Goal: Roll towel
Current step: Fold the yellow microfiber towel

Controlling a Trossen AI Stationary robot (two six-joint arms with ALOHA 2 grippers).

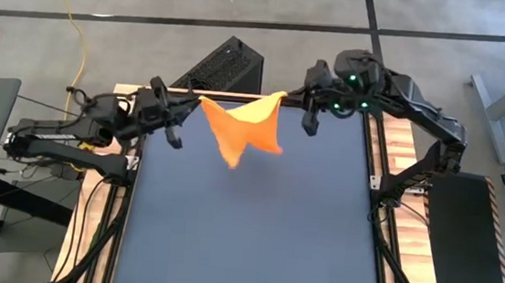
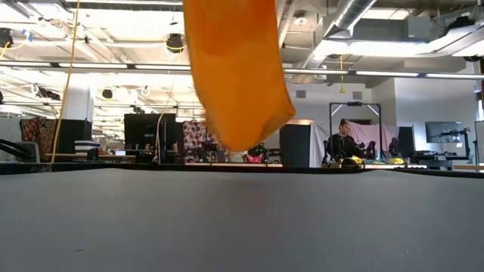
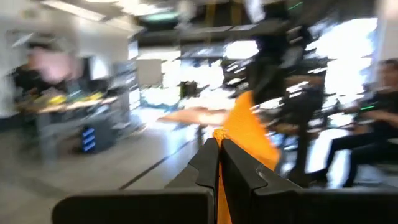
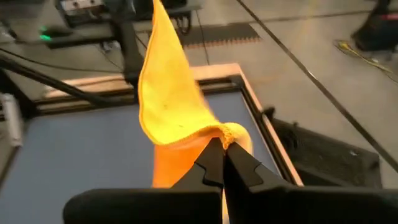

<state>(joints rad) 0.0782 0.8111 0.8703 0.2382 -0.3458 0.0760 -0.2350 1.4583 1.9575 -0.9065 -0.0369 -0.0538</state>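
Observation:
The yellow-orange towel (image 1: 245, 127) hangs in the air over the far part of the dark blue tabletop (image 1: 254, 224). It is stretched between my two grippers by its upper corners. My left gripper (image 1: 193, 102) is shut on its left corner and my right gripper (image 1: 293, 97) is shut on its right corner. In the low view the towel (image 2: 236, 75) hangs down in loose folds. Its lower end (image 2: 246, 143) is clear of the table. My left gripper pinches the towel's upper left corner (image 3: 224, 134) between its two shut fingers, coming level from the table's left. The cloth hangs below, clear of the table. My right gripper pinches the towel's upper right corner at its hemmed edge (image 4: 227, 132) between its two shut fingers, coming from the table's right. The cloth bunches at the fingertips and hangs slack below them.
A black box (image 1: 224, 66) stands on the floor beyond the table's far edge. Wooden frame rails (image 1: 377, 162) run along the table's sides. In the low view a person (image 2: 344, 142) sits in the room far behind the table.

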